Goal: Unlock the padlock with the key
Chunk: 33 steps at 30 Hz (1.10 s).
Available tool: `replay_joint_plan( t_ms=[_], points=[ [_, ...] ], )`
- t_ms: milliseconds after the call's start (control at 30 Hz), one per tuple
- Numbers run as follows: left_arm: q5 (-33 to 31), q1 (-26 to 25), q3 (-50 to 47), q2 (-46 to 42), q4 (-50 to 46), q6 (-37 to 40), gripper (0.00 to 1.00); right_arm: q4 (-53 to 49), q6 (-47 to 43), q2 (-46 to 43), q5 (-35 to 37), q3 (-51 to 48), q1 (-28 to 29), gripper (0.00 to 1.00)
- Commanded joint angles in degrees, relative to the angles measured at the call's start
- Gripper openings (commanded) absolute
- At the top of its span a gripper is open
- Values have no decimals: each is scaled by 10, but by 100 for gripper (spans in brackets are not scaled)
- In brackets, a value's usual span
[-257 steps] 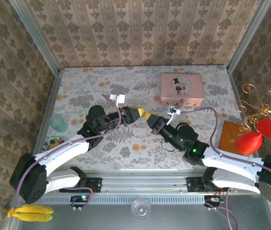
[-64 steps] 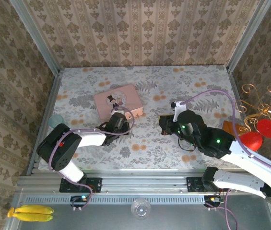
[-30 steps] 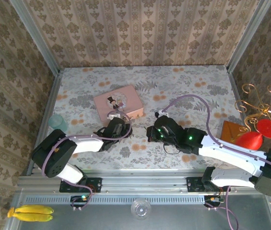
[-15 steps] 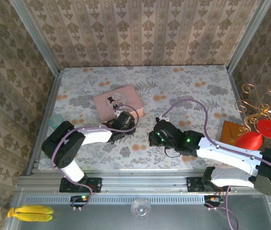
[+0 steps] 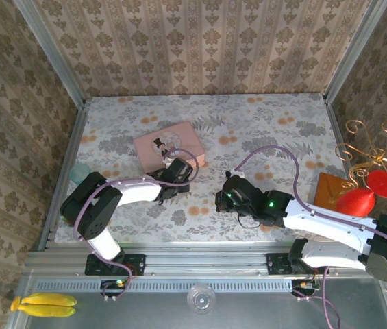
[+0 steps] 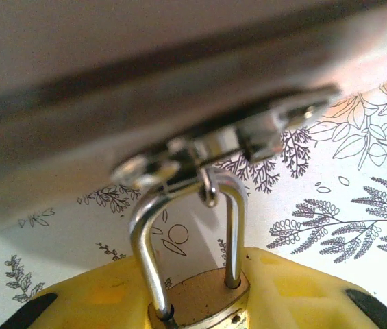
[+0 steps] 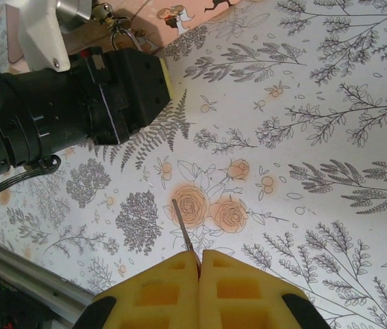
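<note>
The small brass padlock [image 6: 200, 301] sits between the yellow fingers [image 6: 90, 308] of my left gripper [image 6: 196, 312], which is closing on its body. Its silvery shackle [image 6: 145, 240] runs through the latch ring [image 6: 208, 192] on the pink tin [image 5: 168, 145]. In the top view the left gripper [image 5: 179, 169] lies at the tin's front edge. My right gripper [image 7: 200, 267] is shut on the thin dark key [image 7: 183, 230], whose blade sticks out over the cloth toward the left arm. In the top view the right gripper [image 5: 222, 199] is right of the left one, apart from it.
The left arm's black wrist [image 7: 77, 103] lies at the upper left of the right wrist view, with the tin's clasp [image 7: 114, 31] beyond it. A teal cup [image 5: 78, 175] stands at the left table edge. An orange block [image 5: 330, 192] and red ornaments [image 5: 364, 195] are at the right.
Over the last seconds the tin moved from back right to left centre. Since half a second ago the right gripper has shifted slightly; the left gripper stays at the tin's front edge.
</note>
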Motion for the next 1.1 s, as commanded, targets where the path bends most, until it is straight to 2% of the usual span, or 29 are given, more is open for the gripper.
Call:
replay_joint_plan(
  t_ms=[0,467,733,933,1000,1067],
  points=[
    [15,-2,9,5,-17,-16,32,27,18,2,-8,-12,3,0],
    [81,16,-54,-76,89,-102,22,79,34,71,-33,-20,2,0],
    [98,30,-75,-121,108,-137,20,141,25,121,-65,-14,-20,0],
    [88,32,-74,-123,101,-135,19,146,32,158,-60,8,-30,0],
    [53,23,-64,-132,61,-106,23,135,29,148,-44,8,-31,0],
    [40,20,-83,-140,70,-96,26,133,27,134,-37,-1,-32,0]
  ],
)
